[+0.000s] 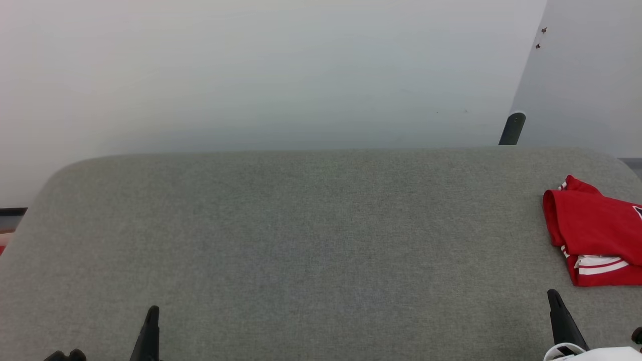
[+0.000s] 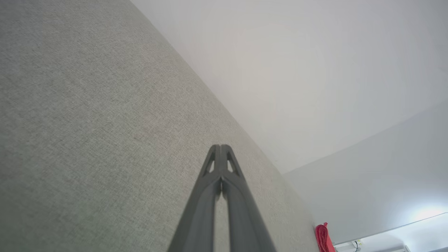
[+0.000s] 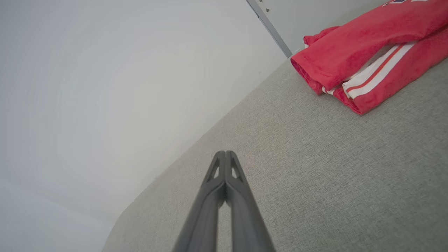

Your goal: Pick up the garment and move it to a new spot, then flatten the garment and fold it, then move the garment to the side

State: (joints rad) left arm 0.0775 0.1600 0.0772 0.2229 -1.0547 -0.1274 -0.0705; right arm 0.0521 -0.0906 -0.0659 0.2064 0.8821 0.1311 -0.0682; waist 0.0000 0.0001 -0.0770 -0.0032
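Lying folded, red garment (image 1: 597,225), print (image 3: 399,1) unreadable; left gripper (image 2: 221,147), right gripper (image 3: 225,153) pressed together.

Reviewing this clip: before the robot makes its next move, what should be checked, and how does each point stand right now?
1. Is the garment folded? Ok: it is a compact red bundle with white striped trim showing.
2. Is the garment at the side? Ok: it lies at the right end of the table.
3. Is the left tool empty? Ok: it is shut on nothing, over bare table.
4. Is the right tool clear of the garment? Ok: it is shut and apart from it.
5. Is the garment fully on the table? Cannot tell: the head view's edge cuts off its right part.
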